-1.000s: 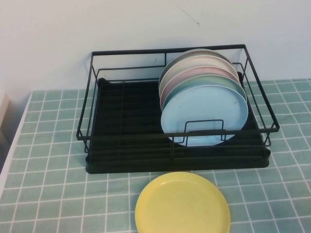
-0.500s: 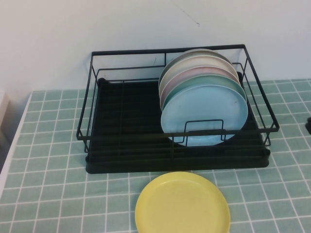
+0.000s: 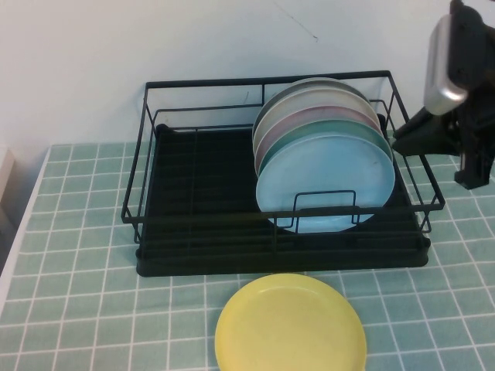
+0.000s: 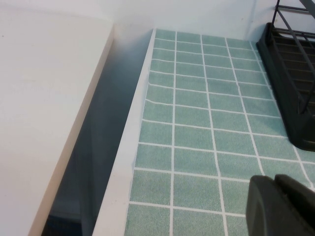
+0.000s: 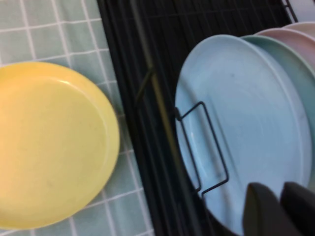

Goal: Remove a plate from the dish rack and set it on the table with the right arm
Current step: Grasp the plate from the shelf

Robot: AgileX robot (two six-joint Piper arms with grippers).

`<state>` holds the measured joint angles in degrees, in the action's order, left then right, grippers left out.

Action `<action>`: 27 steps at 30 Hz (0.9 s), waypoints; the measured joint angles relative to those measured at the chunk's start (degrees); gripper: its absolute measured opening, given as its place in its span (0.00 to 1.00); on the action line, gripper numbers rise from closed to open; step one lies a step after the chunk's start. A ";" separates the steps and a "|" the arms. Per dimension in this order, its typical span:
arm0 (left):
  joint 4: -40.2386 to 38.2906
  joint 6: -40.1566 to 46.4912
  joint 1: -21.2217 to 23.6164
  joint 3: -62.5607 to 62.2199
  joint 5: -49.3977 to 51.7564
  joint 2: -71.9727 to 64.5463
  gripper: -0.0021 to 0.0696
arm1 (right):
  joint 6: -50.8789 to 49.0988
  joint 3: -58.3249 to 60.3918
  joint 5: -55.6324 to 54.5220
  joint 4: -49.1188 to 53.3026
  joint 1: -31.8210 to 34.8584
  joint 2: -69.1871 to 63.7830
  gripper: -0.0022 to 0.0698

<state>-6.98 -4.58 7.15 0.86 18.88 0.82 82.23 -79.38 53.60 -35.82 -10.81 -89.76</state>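
Plate [image 3: 325,184] in pale blue stands on edge at the near end of a row of plates (a mint-green plate [image 3: 329,131] sits just behind it) in the right part of the dish rack [image 3: 193,216] on the table [image 3: 77,301]. A yellow plate [image 3: 290,325] lies flat near the rack's front. The right gripper [image 3: 410,137] hovers beside the rack's right end, holding nothing, fingers close together. The left gripper [image 4: 283,206] hangs over tiles left of the rack; whether it is open I cannot tell.

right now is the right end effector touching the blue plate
Apart. In the high view the right end effector hangs beside the dish rack's right end, its fingertips reaching across the side wire, with only a small gap between it and the sky-blue plate. The left end effector is over the tiled table.
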 joint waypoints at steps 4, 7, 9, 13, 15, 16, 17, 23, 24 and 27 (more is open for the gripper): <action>0.00 0.00 0.00 0.00 0.00 0.00 0.02 | 1.86 -3.57 0.26 0.12 -0.51 -4.25 0.40; 0.00 0.00 0.00 0.00 0.00 0.00 0.02 | 2.37 -4.87 0.08 1.90 -1.86 -6.55 0.55; 0.00 0.00 0.00 0.00 0.00 0.00 0.02 | 2.58 -5.20 -1.13 3.89 -3.23 -7.80 0.56; 0.00 0.00 0.00 0.00 0.00 0.00 0.02 | 2.72 -5.20 -5.25 6.42 -5.48 -9.66 0.53; 0.00 0.00 0.00 0.00 0.00 0.00 0.03 | 2.74 -5.28 -7.55 6.53 -6.03 -10.52 0.51; 0.00 0.00 0.00 0.00 0.00 0.00 0.03 | 2.74 -5.28 -8.42 6.53 -6.14 -10.83 0.50; 0.00 0.00 0.00 0.00 0.00 0.00 0.02 | 2.74 -5.28 -9.40 6.53 -6.13 -11.18 0.50; 0.00 0.00 0.00 0.00 0.00 0.00 0.02 | 4.00 -5.28 -13.02 6.76 -6.13 -12.00 0.50; 0.00 0.00 0.00 0.00 0.00 0.00 0.02 | 4.49 -5.28 -13.55 6.76 -6.13 -12.00 0.50; 0.00 0.00 0.00 0.00 0.00 0.00 0.02 | 4.92 -5.28 -15.45 6.76 -6.13 -12.00 0.50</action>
<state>-6.98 -4.58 7.15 0.86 18.88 0.82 87.15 -84.66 38.15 -29.06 -16.95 -101.76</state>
